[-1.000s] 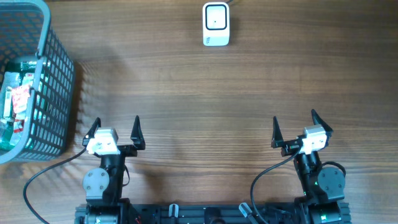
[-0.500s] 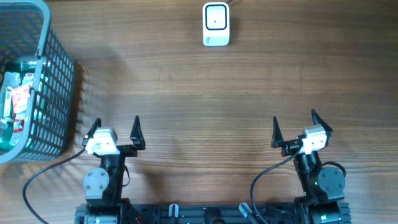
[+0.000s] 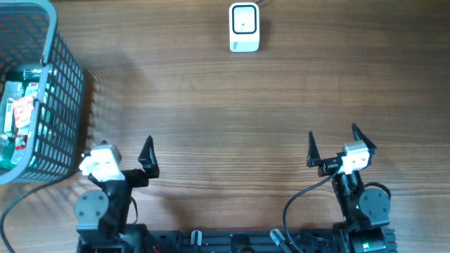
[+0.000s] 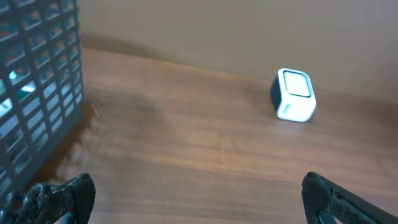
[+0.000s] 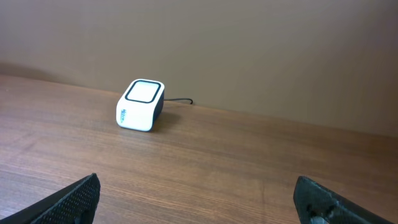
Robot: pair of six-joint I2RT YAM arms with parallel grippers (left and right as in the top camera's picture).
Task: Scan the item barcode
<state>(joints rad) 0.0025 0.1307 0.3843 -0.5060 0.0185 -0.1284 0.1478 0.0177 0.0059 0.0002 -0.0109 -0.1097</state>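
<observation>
Showing a dark-rimmed square face, the boxy scanner [image 3: 244,27] is white.

Nothing is legible: the teal marking on the scanner [image 5: 141,106] and the print on the packets [image 3: 20,116] inside the basket [image 3: 67,98] are too small to read.

Basket [image 3: 67,105] far left, scanner [image 3: 244,27] rear centre
</observation>
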